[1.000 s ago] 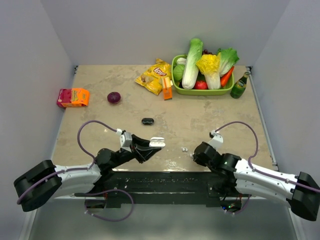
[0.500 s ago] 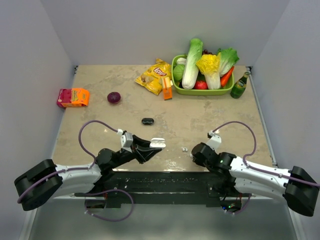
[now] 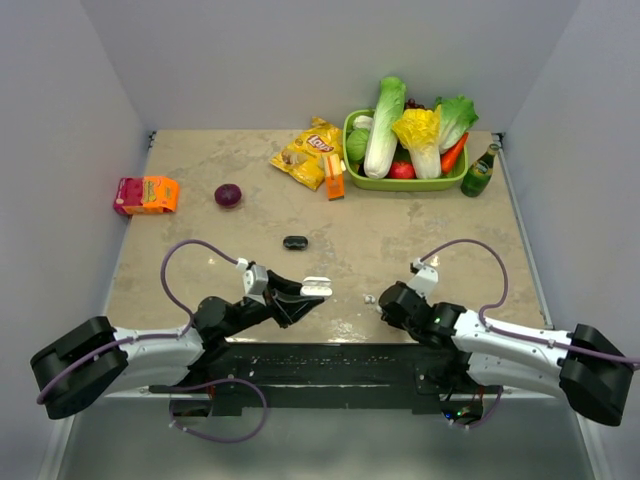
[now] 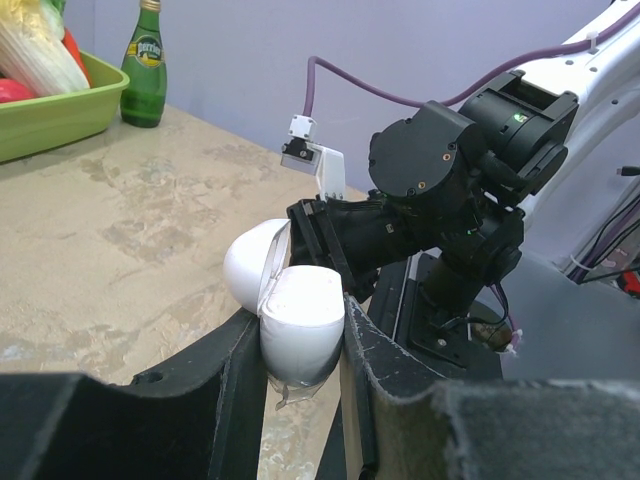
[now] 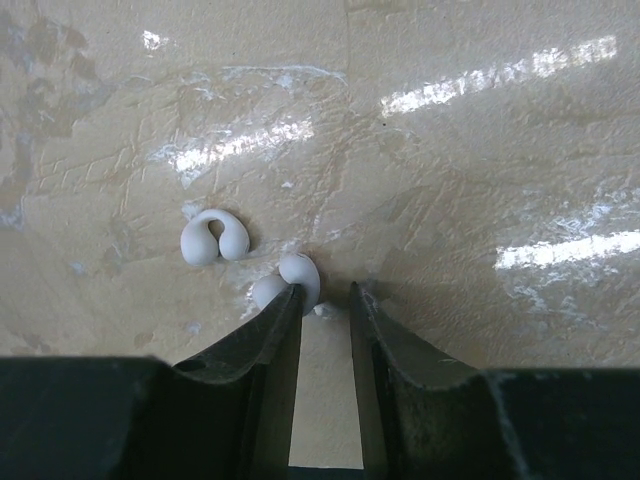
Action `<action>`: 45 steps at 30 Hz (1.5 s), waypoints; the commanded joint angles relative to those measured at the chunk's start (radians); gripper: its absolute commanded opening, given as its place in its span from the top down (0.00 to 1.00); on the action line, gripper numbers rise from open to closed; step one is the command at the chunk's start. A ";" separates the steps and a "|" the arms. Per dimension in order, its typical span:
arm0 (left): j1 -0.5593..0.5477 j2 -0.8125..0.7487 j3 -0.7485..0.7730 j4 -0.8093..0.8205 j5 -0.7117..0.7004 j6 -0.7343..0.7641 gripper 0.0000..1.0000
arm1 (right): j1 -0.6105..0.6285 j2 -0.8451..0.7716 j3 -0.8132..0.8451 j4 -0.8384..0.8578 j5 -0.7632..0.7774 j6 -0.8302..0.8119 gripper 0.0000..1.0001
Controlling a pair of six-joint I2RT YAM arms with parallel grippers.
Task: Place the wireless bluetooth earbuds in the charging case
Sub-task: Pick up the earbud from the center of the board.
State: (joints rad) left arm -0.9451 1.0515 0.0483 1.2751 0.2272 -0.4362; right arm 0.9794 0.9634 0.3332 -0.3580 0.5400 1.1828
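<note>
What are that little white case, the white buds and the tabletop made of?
White case: probably smooth plastic, soft satin sheen, hinged seam. White buds: likely smooth moulded plastic, rounded and evenly white. Tabletop: polished beige stone or stone-pattern laminate; mottled veining and bright reflections fit either.
</note>
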 commanded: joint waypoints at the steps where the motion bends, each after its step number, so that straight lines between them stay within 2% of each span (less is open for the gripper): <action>1: -0.007 0.004 -0.182 0.297 -0.008 -0.010 1.00 | -0.007 0.020 0.023 0.050 0.028 -0.025 0.69; 16: -0.014 -0.015 -0.183 0.271 -0.011 -0.007 1.00 | -0.007 0.113 0.095 0.143 -0.006 -0.129 0.67; 28: -0.015 -0.038 -0.182 0.236 -0.014 -0.001 1.00 | -0.007 0.169 0.104 0.192 -0.034 -0.167 0.79; 31: -0.015 -0.036 -0.182 0.234 -0.012 0.001 1.00 | -0.007 0.155 0.102 0.183 -0.028 -0.169 0.87; 32: -0.015 -0.033 -0.182 0.234 -0.012 0.001 1.00 | -0.007 0.140 0.104 0.174 -0.026 -0.167 0.95; 34: -0.015 -0.030 -0.182 0.236 -0.012 0.001 1.00 | -0.008 0.121 0.105 0.159 -0.015 -0.166 1.00; 38: -0.015 -0.027 -0.180 0.239 -0.017 0.001 1.00 | -0.007 0.061 0.133 0.081 0.008 -0.187 1.00; 41: -0.015 -0.030 -0.180 0.237 -0.025 0.002 1.00 | -0.008 -0.012 0.196 0.015 0.014 -0.264 1.00; 43: -0.015 -0.036 -0.185 0.233 -0.029 0.002 1.00 | -0.007 -0.064 0.272 -0.010 -0.011 -0.375 1.00; 45: -0.015 -0.047 -0.188 0.228 -0.037 0.005 1.00 | -0.008 -0.083 0.378 -0.042 -0.098 -0.512 1.00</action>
State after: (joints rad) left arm -0.9524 1.0267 0.0483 1.2755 0.2195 -0.4377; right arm 0.9749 0.9443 0.5179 -0.3492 0.5003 0.9039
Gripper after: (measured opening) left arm 0.348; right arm 0.032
